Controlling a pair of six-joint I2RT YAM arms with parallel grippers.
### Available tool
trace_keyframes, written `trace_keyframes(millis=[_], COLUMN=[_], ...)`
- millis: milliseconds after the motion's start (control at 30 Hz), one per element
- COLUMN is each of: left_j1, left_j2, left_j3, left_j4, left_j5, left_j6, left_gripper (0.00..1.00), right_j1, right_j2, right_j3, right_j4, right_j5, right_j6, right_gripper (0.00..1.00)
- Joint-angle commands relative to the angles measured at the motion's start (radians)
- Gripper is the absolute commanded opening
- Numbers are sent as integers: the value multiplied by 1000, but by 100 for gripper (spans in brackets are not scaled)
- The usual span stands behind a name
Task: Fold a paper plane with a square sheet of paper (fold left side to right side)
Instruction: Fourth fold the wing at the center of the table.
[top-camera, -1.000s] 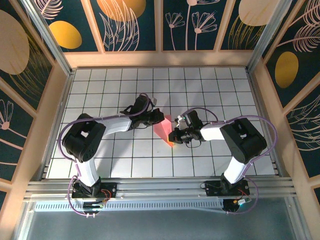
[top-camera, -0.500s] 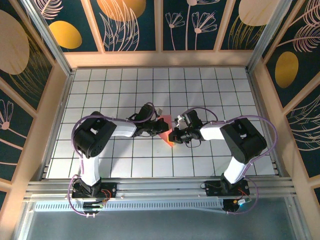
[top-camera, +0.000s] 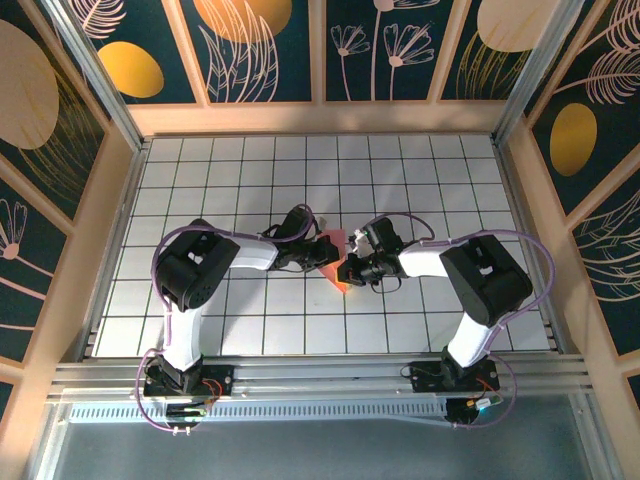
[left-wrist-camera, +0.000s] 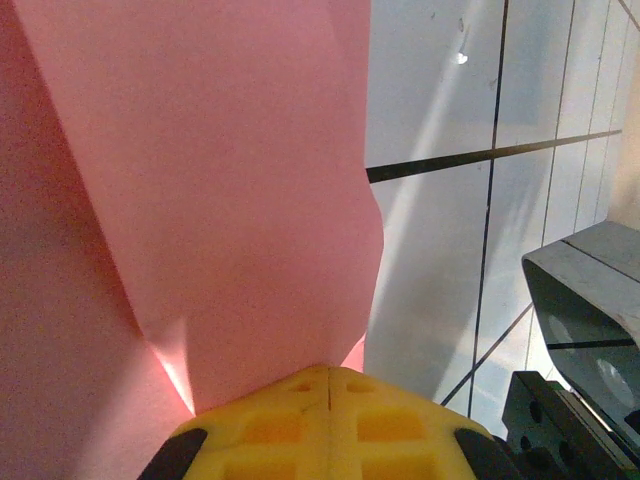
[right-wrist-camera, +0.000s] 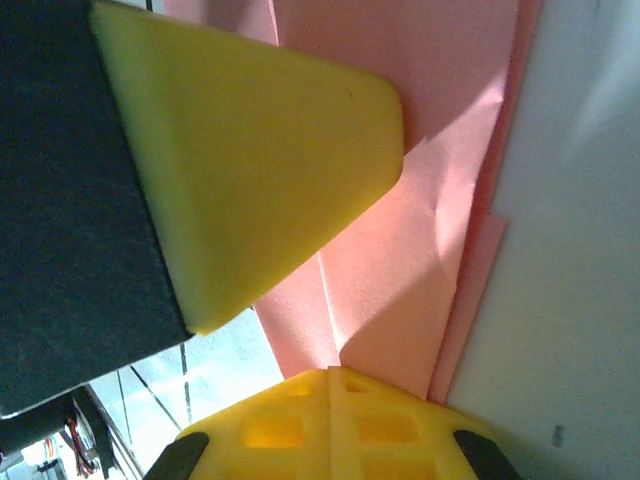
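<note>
Your left gripper (left-wrist-camera: 330, 378) is clenched. In the left wrist view the two yellow fingertips meet along a tight seam, right at the edge of the salmon-pink paper (left-wrist-camera: 230, 200). A raised flap runs straight up to those tips, but you can't tell from here whether a layer is nipped between them or just lies against them.

Your right gripper (right-wrist-camera: 333, 378) is clenched too, with its yellow fingertips closed together. Its tips sit at the paper's (right-wrist-camera: 400, 260) edge, and again it's not clear whether they've caught anything. In that same view one yellow pad (right-wrist-camera: 260, 170) of your left gripper lies across the pink layers, a blunt wedge on a black mount.

The paper is folded. You can see several overlapping layers with stepped edges along one side and a crease running along its length. White tiled table (left-wrist-camera: 430, 120) shows just beside it.

From above, the left gripper (top-camera: 320, 252) and right gripper (top-camera: 348, 270) face each other, tips nearly together, with the paper (top-camera: 336, 272) between and under them. It reads as a narrow pink wedge tapering toward the near edge. It lies on the table (top-camera: 420, 180) near the middle, a touch closer to the near edge than the far one, and well away from both side edges. Both arms reach inward from their bases at the near edge.
</note>
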Motion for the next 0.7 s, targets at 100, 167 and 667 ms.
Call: trace_keyframes(millis=[100, 167, 667], left_j1=[80, 98, 219], left_j2=[53, 61, 144], left_j3=[33, 53, 188], left_j4=[-32, -42, -88], left_j5=[-77, -77, -96], left_j6=[55, 73, 174], left_gripper=[0, 0, 1], right_j1=[9, 10, 18], right_j2=[85, 89, 101], right_j3=[-38, -37, -34], right_j4=[-179, -179, -161], right_j5=[180, 178, 149], right_j6=[-40, -40, -32], right_gripper=[0, 0, 0])
